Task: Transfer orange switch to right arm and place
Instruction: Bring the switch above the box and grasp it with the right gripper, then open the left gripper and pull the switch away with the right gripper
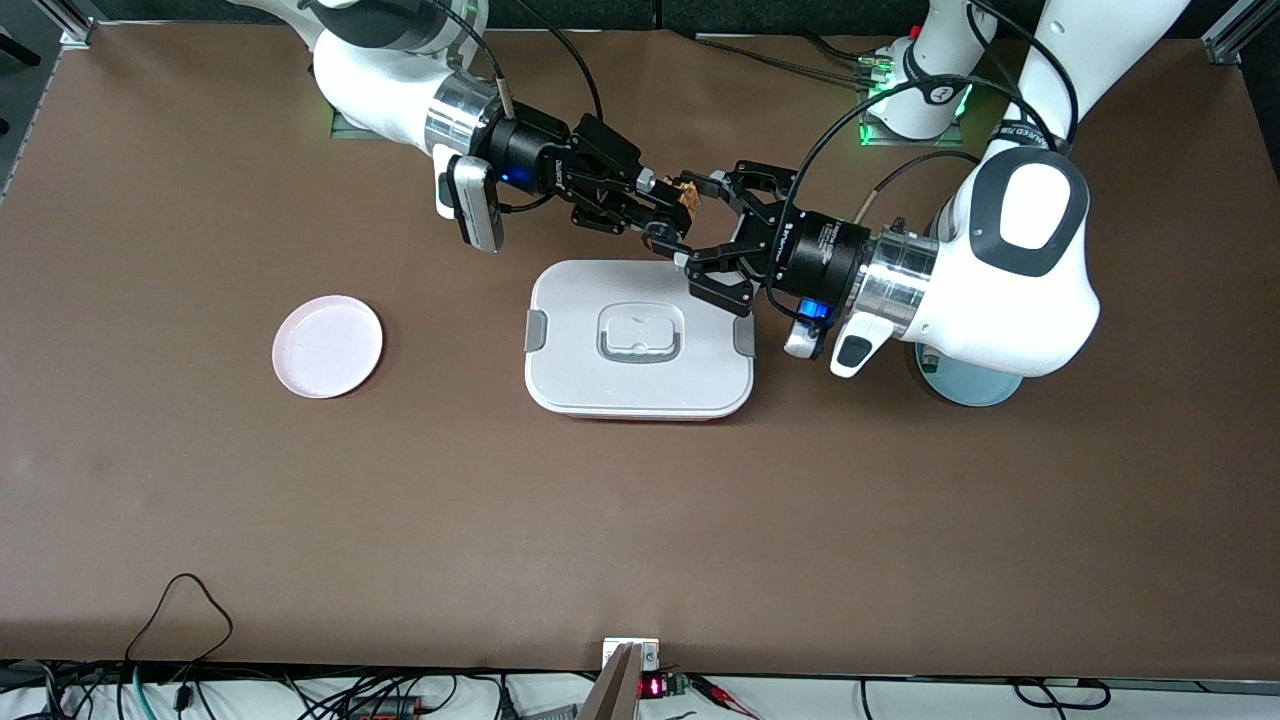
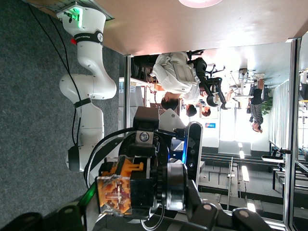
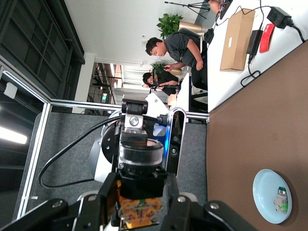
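The orange switch (image 1: 688, 195) hangs in the air between the two grippers, over the edge of the white lidded box (image 1: 640, 340) that lies farther from the front camera. My left gripper (image 1: 698, 220) is shut on it lengthwise, one finger at the terminal end and one at the cap end; in the left wrist view the switch (image 2: 115, 192) sits between the left gripper's (image 2: 137, 211) fingers. My right gripper (image 1: 668, 212) is shut across its black body. In the right wrist view the switch (image 3: 139, 207) shows its brassy-orange terminals inside the right gripper (image 3: 139, 214).
A pink plate (image 1: 327, 346) lies toward the right arm's end of the table. A light blue dish (image 1: 965, 385) sits partly under the left arm; in the right wrist view this dish (image 3: 264, 187) holds a small white-and-green part (image 3: 280, 197).
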`<state>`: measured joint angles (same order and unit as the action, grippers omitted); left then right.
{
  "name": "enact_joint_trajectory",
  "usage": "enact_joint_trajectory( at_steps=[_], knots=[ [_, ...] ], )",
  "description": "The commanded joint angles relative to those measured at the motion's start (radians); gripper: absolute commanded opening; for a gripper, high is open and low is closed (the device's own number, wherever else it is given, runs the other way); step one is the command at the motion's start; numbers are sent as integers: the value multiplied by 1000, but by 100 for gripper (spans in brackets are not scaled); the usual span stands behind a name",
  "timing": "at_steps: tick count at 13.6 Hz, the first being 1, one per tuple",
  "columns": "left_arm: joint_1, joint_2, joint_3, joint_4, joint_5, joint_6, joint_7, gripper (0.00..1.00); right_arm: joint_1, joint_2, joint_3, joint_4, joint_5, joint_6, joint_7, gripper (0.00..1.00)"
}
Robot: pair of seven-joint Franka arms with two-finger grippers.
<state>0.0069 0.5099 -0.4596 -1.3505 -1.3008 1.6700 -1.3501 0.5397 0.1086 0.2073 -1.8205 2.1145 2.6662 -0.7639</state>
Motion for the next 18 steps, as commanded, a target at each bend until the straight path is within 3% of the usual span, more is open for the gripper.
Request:
enact_joint_trajectory(
  at_steps=[1, 2, 6, 7, 9, 11, 18],
  knots=[
    [-8, 16, 4, 25, -26, 4, -32, 13, -7, -18, 7, -11, 16, 5, -55, 0],
    [-7, 16, 4, 25, -28, 4, -35, 17, -9, -18, 7, -11, 16, 4, -55, 0],
    [-2, 22, 6, 25, -48, 2, -38, 54, -14, -20, 7, -10, 16, 3, -52, 0],
    [-2, 22, 6, 25, -48, 2, -38, 61, -14, -20, 7, -8, 15, 3, -51, 0],
    [-2, 22, 6, 25, -48, 2, -38, 64, -20, -20, 7, -8, 15, 1, -51, 0],
    [-2, 21, 7, 25, -46, 2, -38, 98, -20, -20, 7, -8, 15, 0, -49, 0],
    [-2, 22, 9, 25, -48, 2, -40, 99, -40, -23, 7, -8, 7, 0, -49, 0]
  ],
)
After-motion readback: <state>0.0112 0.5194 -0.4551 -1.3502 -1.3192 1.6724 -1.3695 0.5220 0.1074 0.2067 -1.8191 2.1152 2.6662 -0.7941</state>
